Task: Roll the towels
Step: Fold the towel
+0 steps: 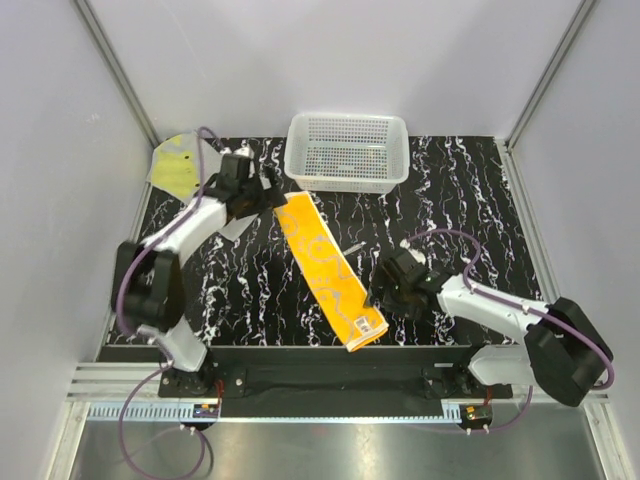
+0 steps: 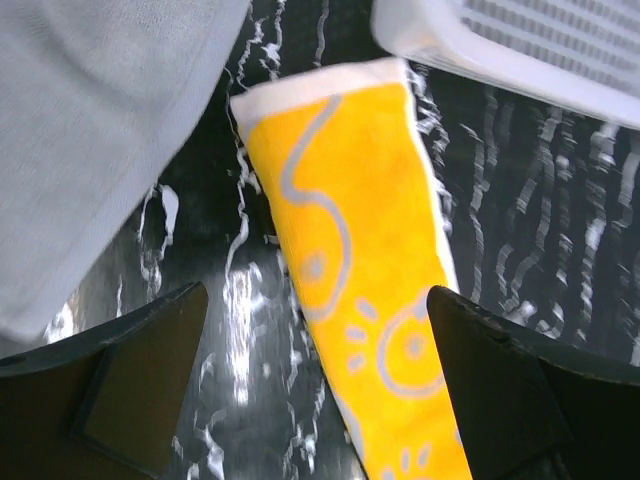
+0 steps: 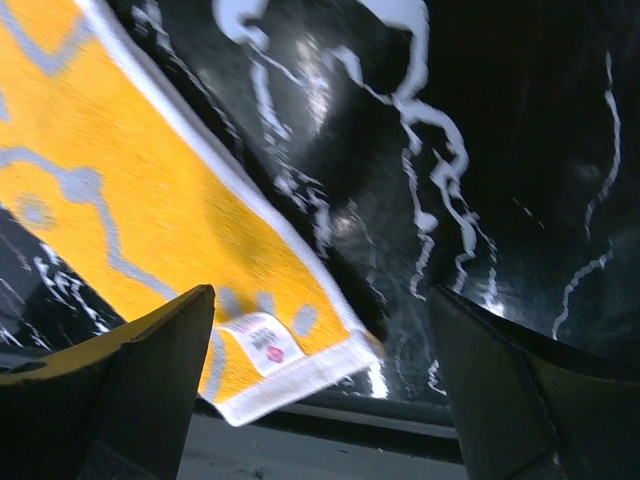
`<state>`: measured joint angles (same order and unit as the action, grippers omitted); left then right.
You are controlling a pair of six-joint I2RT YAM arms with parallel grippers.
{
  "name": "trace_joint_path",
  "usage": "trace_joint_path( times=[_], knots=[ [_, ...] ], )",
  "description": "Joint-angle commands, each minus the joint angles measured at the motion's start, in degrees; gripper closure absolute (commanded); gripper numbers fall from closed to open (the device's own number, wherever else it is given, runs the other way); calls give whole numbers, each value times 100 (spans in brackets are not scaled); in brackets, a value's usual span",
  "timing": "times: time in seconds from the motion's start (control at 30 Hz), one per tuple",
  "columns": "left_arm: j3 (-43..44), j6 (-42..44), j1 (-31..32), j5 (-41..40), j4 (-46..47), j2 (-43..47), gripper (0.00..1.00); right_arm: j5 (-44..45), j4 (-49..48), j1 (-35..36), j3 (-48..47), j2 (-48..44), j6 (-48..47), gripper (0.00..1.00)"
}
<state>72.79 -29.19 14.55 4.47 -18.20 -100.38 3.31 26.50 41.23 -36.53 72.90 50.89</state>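
Marbled table [image 1: 470, 200] holds white basket [image 1: 345, 183], orange towel [image 1: 325, 270] outside; left gripper [image 2: 315, 305], right gripper [image 3: 322, 300] released.

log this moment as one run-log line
orange towel: flat long strip, unrolled | grey towel: spread, far-left corner | left gripper: open, above strip's far end | right gripper: open, by its near end

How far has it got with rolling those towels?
Nothing is rolled yet. The orange towel lies flat as a long narrow strip, seemingly ready for rolling. The left tool hangs open over its far end, the right tool open beside its near end; neither holds anything. Left to do: roll that strip, then the grey towel lying unrolled at the far left.
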Motion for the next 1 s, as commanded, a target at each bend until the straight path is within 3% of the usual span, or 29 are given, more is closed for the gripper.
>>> trace_joint_path(
  times=[0.0, 0.17, 0.33, 0.67, 0.97],
  knots=[
    [-771, -34, 75, -157, 132, 1211, 1, -207, 241, 34, 365, -364, 297, 7],
    [-1854, -166, 206, -174, 194, 2487, 1, -621, 215, 60, 989, -1171, 649, 17],
    [-2216, -210, 417, -324, -26, 3181, 1, -805, 294, 113, 1288, -1726, 948, 30],
    [-2893, -350, 699, -342, -97, 3833, 1, -850, -768, 192, 1878, -1271, 1353, 46],
    [-3122, -350, 769, -324, -149, 4008, 1, -569, -725, 201, 1860, -1279, 1327, 56]
  ],
)
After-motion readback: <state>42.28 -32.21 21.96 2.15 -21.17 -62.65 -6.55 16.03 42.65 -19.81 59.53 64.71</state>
